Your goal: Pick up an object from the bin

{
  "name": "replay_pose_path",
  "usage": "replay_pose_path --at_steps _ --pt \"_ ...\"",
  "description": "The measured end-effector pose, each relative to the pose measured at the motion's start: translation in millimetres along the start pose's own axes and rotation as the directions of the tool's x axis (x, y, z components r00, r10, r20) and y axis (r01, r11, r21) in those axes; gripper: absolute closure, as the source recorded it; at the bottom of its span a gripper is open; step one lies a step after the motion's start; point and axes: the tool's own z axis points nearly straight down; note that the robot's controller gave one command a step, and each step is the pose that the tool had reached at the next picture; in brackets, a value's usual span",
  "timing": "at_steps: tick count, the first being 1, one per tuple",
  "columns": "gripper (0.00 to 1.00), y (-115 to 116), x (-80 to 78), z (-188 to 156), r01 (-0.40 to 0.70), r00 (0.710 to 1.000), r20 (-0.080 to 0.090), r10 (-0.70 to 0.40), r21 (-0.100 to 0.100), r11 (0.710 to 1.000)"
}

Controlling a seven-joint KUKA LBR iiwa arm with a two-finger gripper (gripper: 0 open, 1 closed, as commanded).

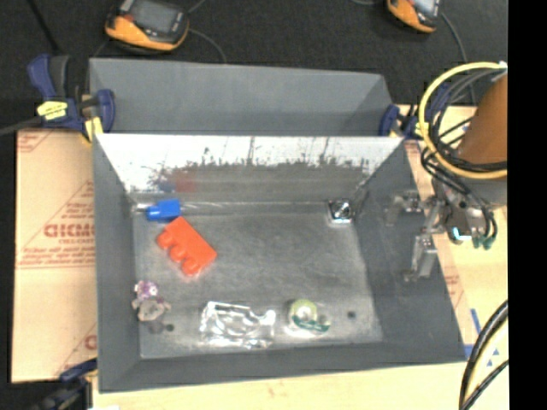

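Looking down into the grey metal bin (239,101), I see the end effector (418,239) at the right of the frame, over the bin's sloping right wall rather than over the floor. I cannot tell whether it is open or closed. Nearest to it, in the upper right corner of the floor, lies a small shiny metal piece (341,212). Along the lower edge of the floor lie a round green-and-white object (308,316) and, just left of it, a crumpled clear plastic wrapper (232,323). At the lower left sits a small purple figure (149,300). At the upper left, an orange block (186,247) lies just below a small blue block (163,209).
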Motion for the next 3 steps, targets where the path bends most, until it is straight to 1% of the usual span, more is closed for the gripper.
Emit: replay_pose_path --at_steps 1,2,3 --pt "0.0 12 22.2 75 0.013 1.0 -0.002 -0.013 -0.002 1.0" --pt "0.0 126 37.1 104 0.07 0.998 0.002 -0.07 -0.004 0.998" --pt "0.0 146 -0.6 166 0.103 0.995 -0.009 -0.103 0.001 0.995"
